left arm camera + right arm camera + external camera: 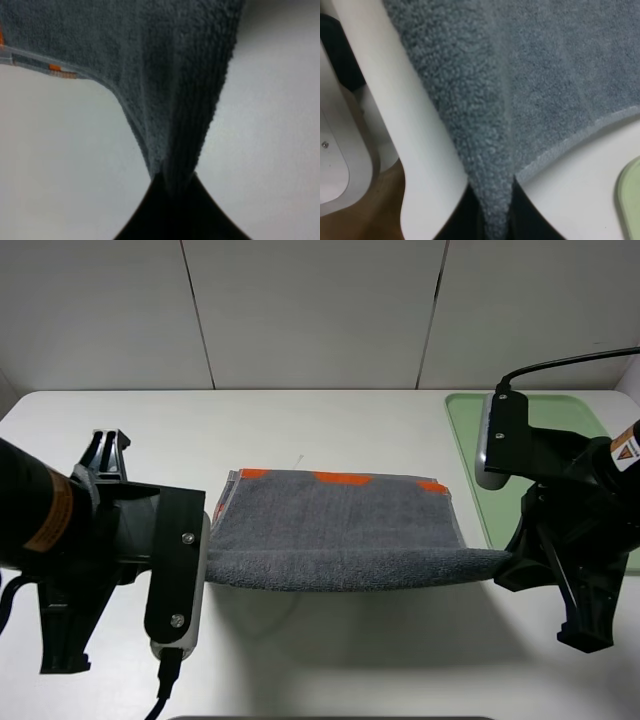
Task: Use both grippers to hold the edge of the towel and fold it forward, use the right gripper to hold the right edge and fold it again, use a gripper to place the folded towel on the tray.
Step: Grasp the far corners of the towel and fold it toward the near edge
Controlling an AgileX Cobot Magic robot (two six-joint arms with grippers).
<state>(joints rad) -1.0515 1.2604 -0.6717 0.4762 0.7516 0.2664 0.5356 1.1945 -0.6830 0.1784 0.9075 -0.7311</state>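
**A:** What fills your screen, biggest thing first?

**B:** The white table (330, 420), which takes up most of my overhead feed. In the middle of it is the dark grey towel (340, 530). Its far edge lies flat on the table, with orange patches (340, 478) peeking out along that edge. Its near edge is raised off the surface and strung between my two arms. It dips a little in the middle and throws a shadow underneath.

**A:** And the tray?

**B:** The pale green tray (570, 415) sits at the table's far right, partly behind my right arm. The towel is to its left, not on it.

**A:** Grippers?

**B:** The left gripper (172, 182) has its jaws pressed together on the towel's near left corner. My left wrist feed shows the terry bunched into a narrow neck where the black jaws meet. The right gripper (496, 205) pinches the near right corner the same way, with cloth squeezed between its two black jaws. A sliver of the tray shows in that feed too.
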